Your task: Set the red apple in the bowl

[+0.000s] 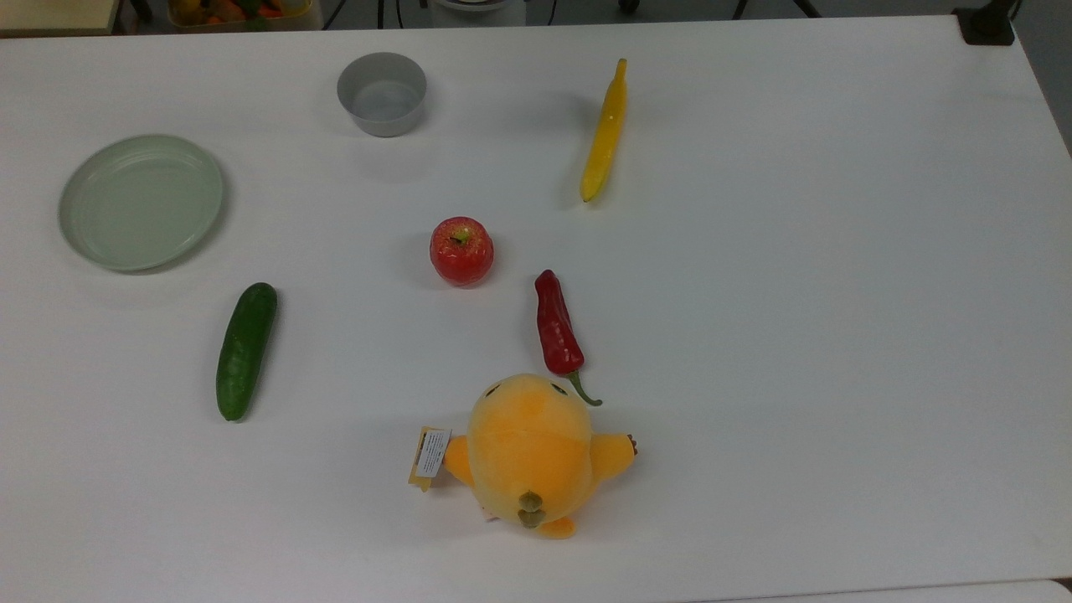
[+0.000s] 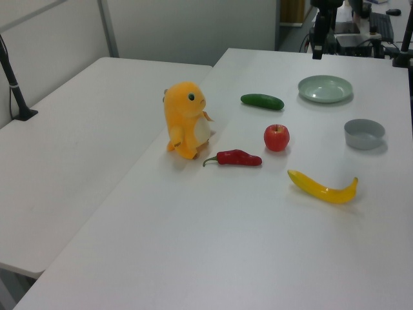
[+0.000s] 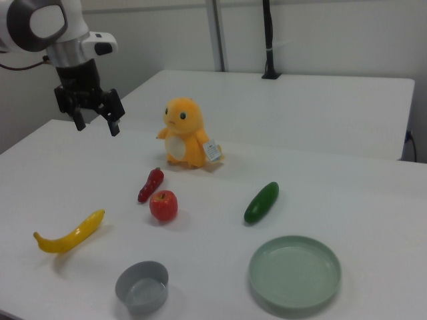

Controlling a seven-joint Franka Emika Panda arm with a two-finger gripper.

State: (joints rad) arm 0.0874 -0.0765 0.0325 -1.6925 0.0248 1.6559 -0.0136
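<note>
Going near to far in the right view: the bowl [image 3: 141, 287] sits closest w/ the green plate [image 3: 294, 274] beside it, then the banana [image 3: 69, 232] on the right view's left. Next the apple [image 3: 163, 205], alone on the white bench [image 3: 320, 200], w/ the chili [image 3: 150, 184] just beside it and the cucumber [image 3: 261, 201] off on the right view's right. Behind that the orange plush toy [image 3: 186, 134], and farthest back the end effector [image 3: 94, 117], hanging in the air well apart from everything, fingers spread w/ nothing between them.

What could go wrong imo: the apple's round and glossy, so an off-center pinch could squirt it out or roll it into the chili. The bowl is barely wider than the apple, so a sloppy release could clip the rim and tip it or bounce the fruit off.

Orientation: the apple's upright, stem dimple facing up (top view [image 1: 461, 250]), so its axis is vertical and there's basically no long axis. Any side approach looks about equal.
</note>
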